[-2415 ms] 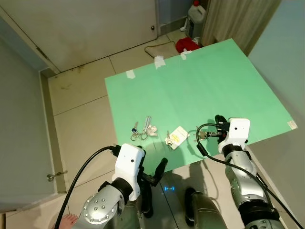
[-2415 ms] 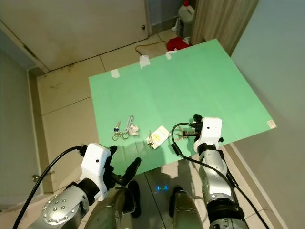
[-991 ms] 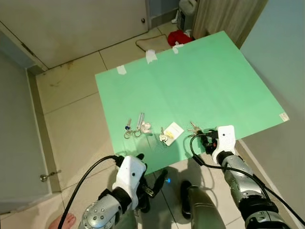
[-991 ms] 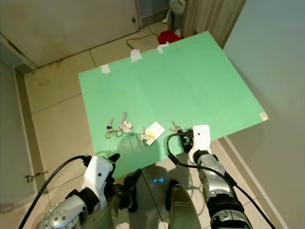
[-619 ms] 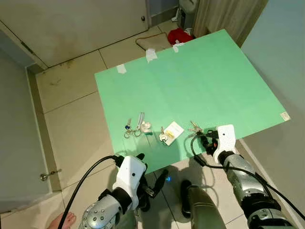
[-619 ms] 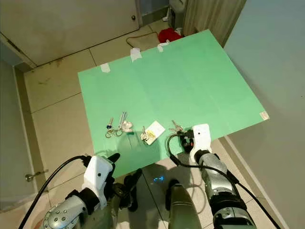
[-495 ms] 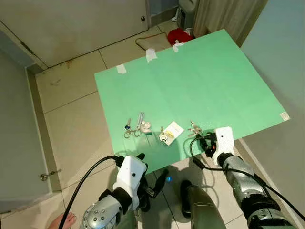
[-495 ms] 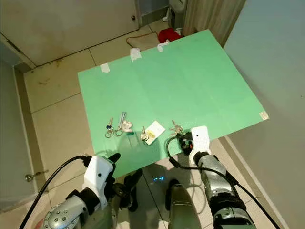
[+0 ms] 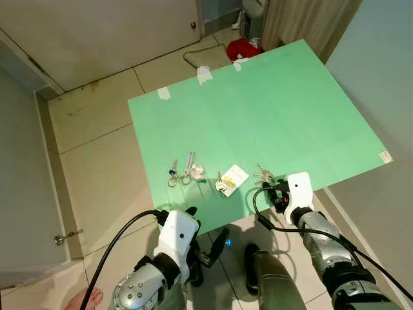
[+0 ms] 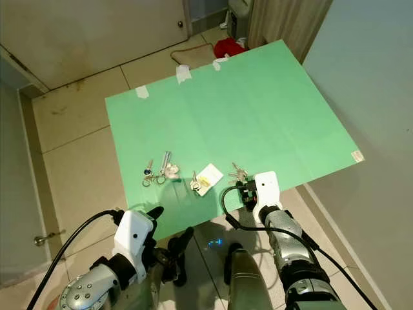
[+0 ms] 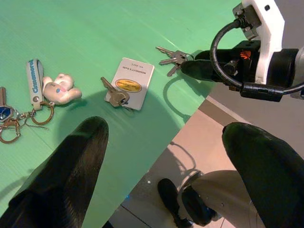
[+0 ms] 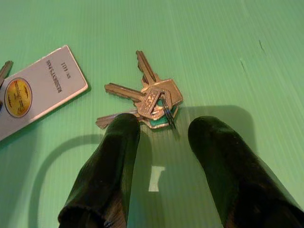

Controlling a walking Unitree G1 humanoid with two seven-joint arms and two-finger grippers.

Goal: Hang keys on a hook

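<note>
A bunch of brass keys lies on the green mat near its front edge, also seen as the key bunch. My right gripper is open and low over the mat, just short of the bunch. One of its fingertips covers the end of one key. My left gripper hangs open over the mat's front edge, nothing between its fingers.
A key with a white card tag and a keyring with a blue strap and pale charm lie left of the bunch. Behind the mat are a door, a red object and a wood-grain panel. A person's foot shows at bottom left.
My right gripper has edged left and closer to the key bunch. The left arm holds still. Since the earliest frame the camera view has shifted a little.
</note>
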